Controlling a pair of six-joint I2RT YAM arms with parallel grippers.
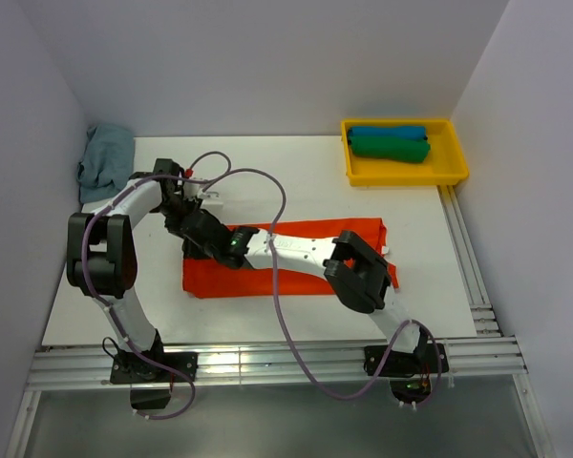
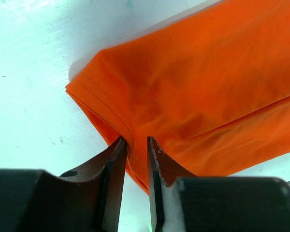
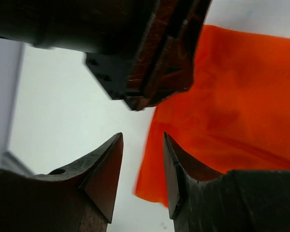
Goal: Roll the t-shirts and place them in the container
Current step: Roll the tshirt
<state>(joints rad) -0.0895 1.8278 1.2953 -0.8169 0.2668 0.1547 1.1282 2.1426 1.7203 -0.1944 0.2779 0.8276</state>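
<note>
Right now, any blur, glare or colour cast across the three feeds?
Top view: sharp, even light, glare on the front rail. Left wrist: table tinted cyan, shirt weave crisp. Right wrist: shirt edge blurred, left gripper dark, soft.

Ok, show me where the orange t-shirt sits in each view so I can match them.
Top external: the orange t-shirt lies folded in a long strip across the middle of the table.
Left wrist: it fills the upper right, stitched corner at centre-left.
Right wrist: it takes the right half.
Shared landmark: the shirt's edge against the white table.
</note>
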